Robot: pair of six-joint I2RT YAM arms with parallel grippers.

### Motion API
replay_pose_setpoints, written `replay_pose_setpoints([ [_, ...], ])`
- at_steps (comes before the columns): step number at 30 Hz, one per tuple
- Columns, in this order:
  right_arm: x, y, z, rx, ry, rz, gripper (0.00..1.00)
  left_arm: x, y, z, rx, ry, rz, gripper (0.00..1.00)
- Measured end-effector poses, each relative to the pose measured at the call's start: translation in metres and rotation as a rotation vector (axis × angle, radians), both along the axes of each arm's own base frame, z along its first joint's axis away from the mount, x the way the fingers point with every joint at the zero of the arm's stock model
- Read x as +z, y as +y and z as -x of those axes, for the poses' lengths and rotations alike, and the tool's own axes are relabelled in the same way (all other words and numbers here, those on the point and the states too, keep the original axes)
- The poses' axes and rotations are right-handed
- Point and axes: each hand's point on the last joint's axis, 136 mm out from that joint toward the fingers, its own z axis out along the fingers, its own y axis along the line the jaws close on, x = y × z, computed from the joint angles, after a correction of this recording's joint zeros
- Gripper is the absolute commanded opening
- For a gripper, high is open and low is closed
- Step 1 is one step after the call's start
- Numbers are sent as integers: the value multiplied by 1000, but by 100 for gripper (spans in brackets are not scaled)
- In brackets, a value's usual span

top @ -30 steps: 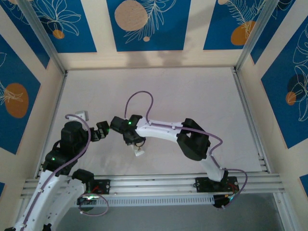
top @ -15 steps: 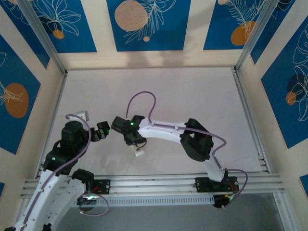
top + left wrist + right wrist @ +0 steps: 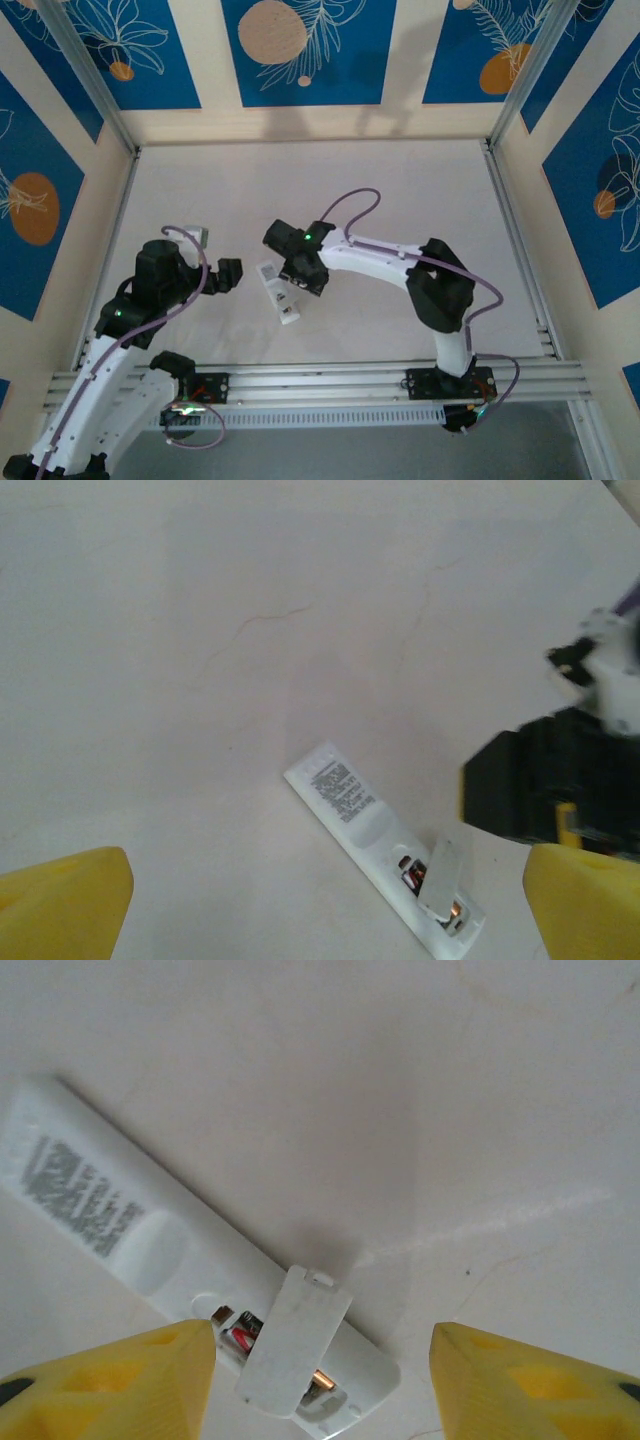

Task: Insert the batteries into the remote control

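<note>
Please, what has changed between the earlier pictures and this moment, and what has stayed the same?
The right gripper has opened and drawn off to the right, uncovering the remote control, with the small white cover lying askew on it. The left gripper, wide open, shifted slightly right, toward the remote. The remote's near end stays in place.

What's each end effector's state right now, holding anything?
Left end effector: open wide, holding nothing.
Right end effector: open, holding nothing; its fingers flank the small flat white cover piece lying askew on the slim white remote control.
</note>
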Motion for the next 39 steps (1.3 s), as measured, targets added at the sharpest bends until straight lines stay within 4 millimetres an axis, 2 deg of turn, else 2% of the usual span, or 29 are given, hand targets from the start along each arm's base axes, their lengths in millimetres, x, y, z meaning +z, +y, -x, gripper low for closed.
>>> replay_pose_setpoints([
  [3,-14,8,1,-48,50,11,59,0,-4,2,-38,-6,-6,100],
  [6,-23,6,5,-88,89,28,59,1,-6,3,-57,-14,-11,100],
  [9,-24,3,8,-122,102,38,57,4,-6,5,-62,-26,-9,100],
  [16,-26,10,8,-151,116,7,55,8,-5,7,-63,-44,-6,100],
  [22,-40,11,10,-161,139,25,54,8,-5,6,-63,-44,-6,100],
  [29,-41,12,9,-178,149,14,52,8,-5,7,-63,-44,-6,100],
  [39,-42,15,7,-185,159,-7,44,8,-5,7,-62,-46,-6,100],
])
